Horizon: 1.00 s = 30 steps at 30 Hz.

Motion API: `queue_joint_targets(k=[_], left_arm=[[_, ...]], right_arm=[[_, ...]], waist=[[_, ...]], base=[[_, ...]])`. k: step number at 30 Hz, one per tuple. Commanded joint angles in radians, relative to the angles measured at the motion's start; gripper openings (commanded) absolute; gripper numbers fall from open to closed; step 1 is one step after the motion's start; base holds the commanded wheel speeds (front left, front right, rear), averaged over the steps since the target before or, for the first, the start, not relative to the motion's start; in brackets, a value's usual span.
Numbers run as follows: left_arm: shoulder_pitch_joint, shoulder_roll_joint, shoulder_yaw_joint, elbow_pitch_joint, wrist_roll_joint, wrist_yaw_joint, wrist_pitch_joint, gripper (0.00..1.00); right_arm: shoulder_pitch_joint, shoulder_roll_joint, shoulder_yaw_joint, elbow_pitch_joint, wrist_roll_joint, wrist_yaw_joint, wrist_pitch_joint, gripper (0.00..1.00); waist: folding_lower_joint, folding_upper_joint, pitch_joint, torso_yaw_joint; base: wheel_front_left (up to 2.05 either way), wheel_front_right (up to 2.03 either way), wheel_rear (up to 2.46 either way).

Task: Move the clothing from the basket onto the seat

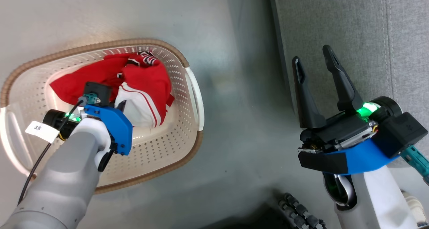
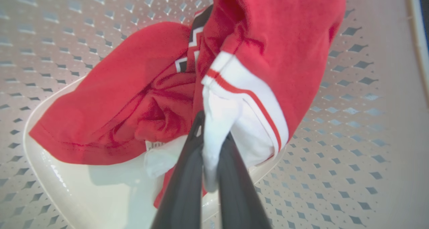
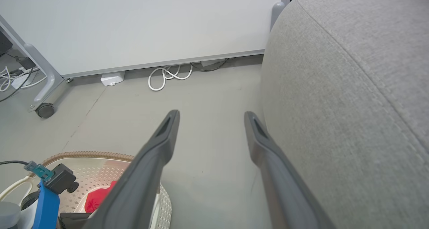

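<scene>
The cream basket with a brown rim stands on the floor at the left, holding the red and white clothing. My left gripper reaches down into it. In the left wrist view my left gripper is shut on a white fold of the clothing, above the perforated basket wall. My right gripper hangs open and holds nothing, in front of the grey seat. The right wrist view shows the right gripper open over the floor, the seat to its right, and the basket with the clothing at lower left.
Grey floor lies between basket and seat. A white panel on a castor foot stands beyond, with a coiled white cable and a small white box at its base. Dark ribbed parts show at the head view's bottom edge.
</scene>
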State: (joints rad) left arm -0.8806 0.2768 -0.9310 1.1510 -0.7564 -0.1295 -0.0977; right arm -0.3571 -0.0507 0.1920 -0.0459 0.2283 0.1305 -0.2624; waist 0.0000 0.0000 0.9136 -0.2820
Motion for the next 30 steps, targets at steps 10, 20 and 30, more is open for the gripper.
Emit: queue_joint_targets(k=[10,20,30], left_arm=[[0.042,-0.019,-0.069,-0.062,-0.036,-0.001,-0.103,0.0],[0.142,-0.035,-0.069,-0.197,-0.105,-0.001,-0.168,0.0],[0.268,-0.025,0.011,-0.401,-0.038,-0.001,-0.169,0.0]], right_arm=[[-0.018,0.0,-0.004,0.033,-0.024,0.0,-0.004,1.0],[0.033,0.0,-0.023,0.088,-0.046,0.0,-0.003,1.0],[0.097,0.0,-0.027,0.144,-0.062,0.0,-0.003,1.0]], waist=[[0.0,0.0,-0.156,0.072],[0.0,0.0,-0.382,0.154],[0.0,0.0,-0.579,0.206]], base=[[0.0,0.0,0.0],[0.0,0.0,0.0],[0.0,0.0,0.0]])
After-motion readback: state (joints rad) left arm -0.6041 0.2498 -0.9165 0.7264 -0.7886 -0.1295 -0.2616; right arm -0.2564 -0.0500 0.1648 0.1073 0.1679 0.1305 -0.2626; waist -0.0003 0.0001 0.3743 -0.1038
